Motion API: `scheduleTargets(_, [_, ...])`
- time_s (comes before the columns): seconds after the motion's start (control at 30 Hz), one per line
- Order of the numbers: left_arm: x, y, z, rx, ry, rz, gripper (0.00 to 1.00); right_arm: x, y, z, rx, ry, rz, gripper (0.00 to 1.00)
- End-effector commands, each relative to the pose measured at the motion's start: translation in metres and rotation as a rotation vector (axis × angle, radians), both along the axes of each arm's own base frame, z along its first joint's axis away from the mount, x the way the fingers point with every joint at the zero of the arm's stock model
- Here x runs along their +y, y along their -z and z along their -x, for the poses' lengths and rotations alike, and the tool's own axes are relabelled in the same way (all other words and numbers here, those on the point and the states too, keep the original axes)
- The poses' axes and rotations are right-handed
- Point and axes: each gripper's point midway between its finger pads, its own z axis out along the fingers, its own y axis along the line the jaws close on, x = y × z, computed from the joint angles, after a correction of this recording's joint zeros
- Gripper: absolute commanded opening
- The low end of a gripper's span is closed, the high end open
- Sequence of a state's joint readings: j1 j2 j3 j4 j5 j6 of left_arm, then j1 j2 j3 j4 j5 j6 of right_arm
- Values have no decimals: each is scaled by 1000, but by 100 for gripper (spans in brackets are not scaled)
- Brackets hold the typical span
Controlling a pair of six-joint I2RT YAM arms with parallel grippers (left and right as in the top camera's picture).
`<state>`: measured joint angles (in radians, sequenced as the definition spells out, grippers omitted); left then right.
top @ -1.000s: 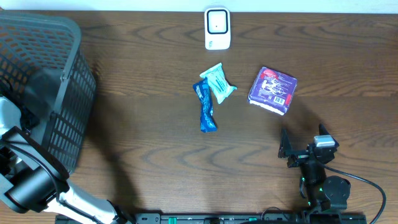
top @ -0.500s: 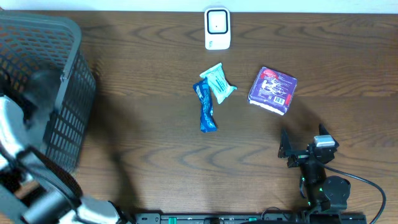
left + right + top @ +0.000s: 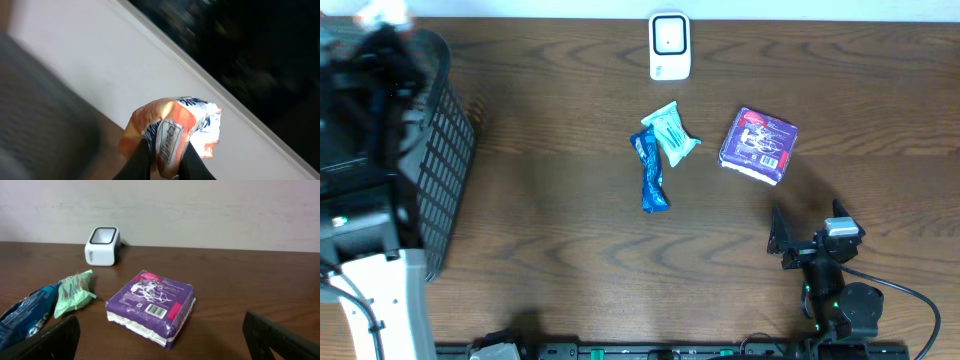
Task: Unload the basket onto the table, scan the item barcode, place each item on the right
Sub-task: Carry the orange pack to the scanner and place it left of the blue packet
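My left gripper (image 3: 167,161) is shut on an orange and white snack packet (image 3: 172,127), pinched between its two black fingers (image 3: 137,162) and held up in the air with a printed panel facing the camera. In the overhead view the left arm (image 3: 360,100) is a raised blur over the basket, with a pale blob at its top that looks like the packet (image 3: 382,12). The white scanner (image 3: 669,45) stands at the table's far edge. My right gripper (image 3: 808,240) rests open near the front right, nothing between its fingers (image 3: 280,340).
A dark mesh basket (image 3: 435,150) fills the left side. A purple pack (image 3: 759,145) with its barcode facing up, a green packet (image 3: 671,132) and a blue packet (image 3: 650,172) lie mid-table, ahead of the right gripper.
The left gripper shut on the packet down in the basket and the arm rose fast toward the camera with it. The right arm and the items on the table stayed put.
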<state>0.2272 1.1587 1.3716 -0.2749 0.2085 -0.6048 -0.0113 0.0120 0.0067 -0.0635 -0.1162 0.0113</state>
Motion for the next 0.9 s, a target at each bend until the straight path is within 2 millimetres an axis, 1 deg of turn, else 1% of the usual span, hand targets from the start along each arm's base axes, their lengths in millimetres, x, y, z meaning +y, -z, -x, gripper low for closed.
scheduleTargets(0.0, [-81, 22, -24, 56, 236, -13, 7, 1, 0, 0, 0, -6, -11, 99])
scheduleTargets(0.03, [-100, 32, -31, 80, 289, -39, 7, 1, 0, 0, 0, -6, -11, 99])
scheduleTargets(0.07, [-125, 48, -39, 115, 357, -78, 8, 1, 0, 0, 0, -6, -11, 99])
scheduleTargets(0.1, [-155, 73, -49, 168, 438, -133, 7, 1, 0, 0, 0, -6, -11, 99])
scheduleTargets(0.13, [-170, 91, -54, 206, 481, -159, 8, 1, 0, 0, 0, -6, -11, 99])
scheduleTargets(0.17, [-193, 121, -62, 273, 539, -187, 7, 1, 0, 0, 0, -6, -11, 99])
scheduleTargets(0.23, [-209, 151, -69, 337, 570, -197, 7, 1, 0, 0, 0, -6, -11, 99])
scheduleTargets(0.3, [-219, 182, -77, 405, 574, -211, 7, 1, 0, 0, 0, -6, -11, 99])
scheduleTargets(0.33, [-223, 206, -83, 458, 568, -224, 7, 1, 0, 0, 0, -6, -11, 99])
scheduleTargets(0.37, [-227, 221, -85, 489, 572, -228, 7, 1, 0, 0, 0, -6, -11, 99])
scheduleTargets(0.4, [-229, 230, -86, 510, 578, -229, 7, 1, 0, 0, 0, -6, -11, 99])
scheduleTargets(0.47, [-234, 257, -86, 573, 590, -233, 8, 1, 0, 0, 0, -6, -11, 99])
scheduleTargets(0.63, [-236, 302, -75, 713, 607, -240, 8, 1, 0, 0, 0, -6, -11, 99])
scheduleTargets(0.67, [-235, 310, -71, 745, 610, -241, 17, 1, 0, 0, 0, -6, -11, 99])
scheduleTargets(0.73, [-233, 324, -63, 806, 611, -242, 30, 1, 0, 0, 0, -6, -11, 99])
scheduleTargets(0.8, [-230, 333, -56, 852, 613, -244, 47, 1, 0, 0, 0, -6, -11, 99])
scheduleTargets(0.83, [-229, 335, -53, 868, 613, -244, 53, 1, 0, 0, 0, -6, -11, 99])
scheduleTargets(0.87, [-228, 336, -51, 878, 613, -243, 54, 1, 0, 0, 0, -6, -11, 99])
